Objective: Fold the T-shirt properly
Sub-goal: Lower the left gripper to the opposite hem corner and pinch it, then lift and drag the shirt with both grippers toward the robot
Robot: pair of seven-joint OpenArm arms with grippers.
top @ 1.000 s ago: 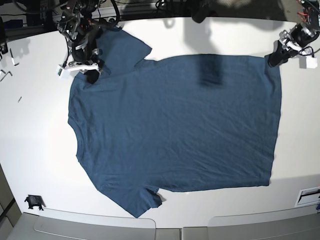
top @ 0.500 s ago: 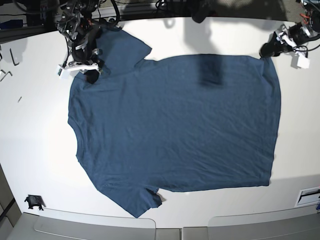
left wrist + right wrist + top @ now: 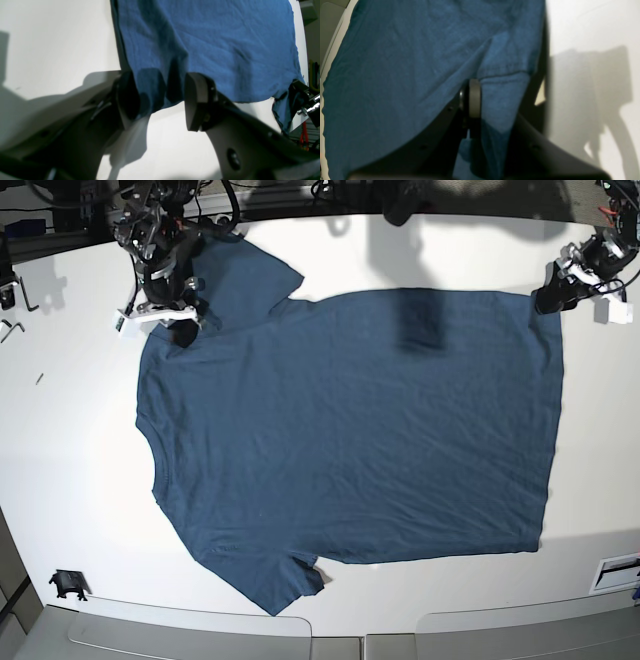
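Corner pickup | our right tool [image 3: 475, 100] pinches the T-shirt [image 3: 350, 430] upper left | left tool [image 3: 160, 100] gapes wide at hem corner | next: close it, lift both.

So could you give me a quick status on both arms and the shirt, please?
Left gripper open, fingers straddling the hem corner. Right gripper shut on the T-shirt by the shoulder. Shirt flat, unfolded. Nothing in the way.
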